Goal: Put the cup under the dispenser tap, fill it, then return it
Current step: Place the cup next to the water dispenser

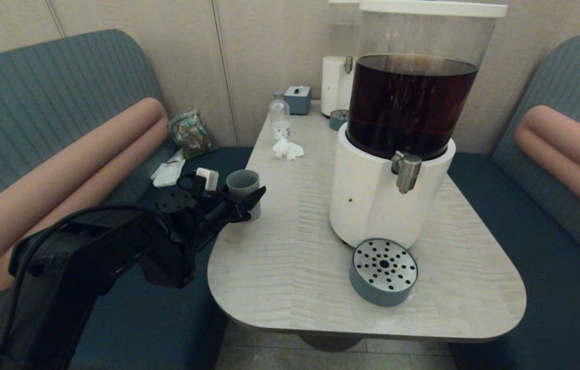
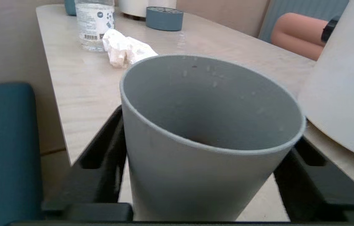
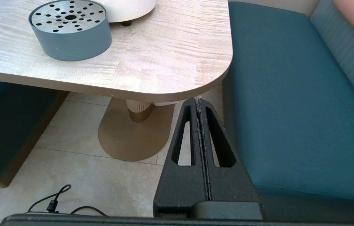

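The grey-blue cup (image 1: 242,185) stands upright at the table's left edge, far left of the steel dispenser tap (image 1: 406,171). That tap juts from the white base (image 1: 372,195) under the tank of dark brown liquid. My left gripper (image 1: 246,198) reaches in from the left seat and is open around the cup (image 2: 195,175), with one black finger (image 2: 108,147) on either side. The cup's inner wall shows deep down; its bottom is hidden. My right gripper (image 3: 199,102) hangs shut and empty below the table's near right corner, beside the seat.
A round blue-grey tray (image 1: 383,271) with a perforated metal top sits in front of the dispenser base. Behind the cup are a clear bottle (image 1: 279,119) and a crumpled tissue (image 1: 288,149). At the back stand a smaller white dispenser (image 1: 336,85), a second tray (image 1: 339,118) and a blue box (image 1: 297,99).
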{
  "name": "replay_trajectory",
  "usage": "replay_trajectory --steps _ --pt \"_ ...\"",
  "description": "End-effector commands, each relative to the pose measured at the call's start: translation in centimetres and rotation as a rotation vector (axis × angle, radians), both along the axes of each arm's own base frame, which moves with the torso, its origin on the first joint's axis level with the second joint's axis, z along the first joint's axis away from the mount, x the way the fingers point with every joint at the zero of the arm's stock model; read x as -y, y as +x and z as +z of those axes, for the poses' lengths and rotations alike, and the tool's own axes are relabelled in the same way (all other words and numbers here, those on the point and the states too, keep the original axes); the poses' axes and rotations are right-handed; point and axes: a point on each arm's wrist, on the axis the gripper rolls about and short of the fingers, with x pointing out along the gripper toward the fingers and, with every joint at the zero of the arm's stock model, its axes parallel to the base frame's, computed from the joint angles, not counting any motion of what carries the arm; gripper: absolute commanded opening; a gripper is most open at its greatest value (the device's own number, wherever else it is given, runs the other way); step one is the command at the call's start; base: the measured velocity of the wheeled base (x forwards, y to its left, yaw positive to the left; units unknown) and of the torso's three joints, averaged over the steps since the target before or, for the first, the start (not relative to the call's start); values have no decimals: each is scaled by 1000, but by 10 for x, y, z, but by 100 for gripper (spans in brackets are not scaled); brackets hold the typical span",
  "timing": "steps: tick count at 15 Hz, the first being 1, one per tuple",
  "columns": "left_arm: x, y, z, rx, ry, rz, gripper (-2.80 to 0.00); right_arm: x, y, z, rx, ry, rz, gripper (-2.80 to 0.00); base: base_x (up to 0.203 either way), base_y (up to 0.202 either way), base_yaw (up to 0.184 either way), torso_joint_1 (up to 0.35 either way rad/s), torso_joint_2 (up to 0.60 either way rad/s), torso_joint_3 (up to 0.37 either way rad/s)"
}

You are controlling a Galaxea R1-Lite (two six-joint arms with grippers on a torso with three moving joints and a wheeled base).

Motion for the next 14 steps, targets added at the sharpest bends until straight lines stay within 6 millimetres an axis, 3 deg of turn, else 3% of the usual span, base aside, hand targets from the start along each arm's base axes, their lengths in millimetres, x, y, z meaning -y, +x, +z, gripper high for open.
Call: replay_trajectory --steps 1,7,14 --pt "0 0 2 8 -2 -3 0 0 0 0 -1 -1 1 -280 0 0 0 0 0 0" --pt "-2 -9 1 -26 3 -1 0 0 0 0 -1 -1 1 -280 0 0 0 0 0 0" --pt "-8 -47 17 -100 25 1 0 0 0 0 0 -1 1 -280 0 0 0 0 0 0"
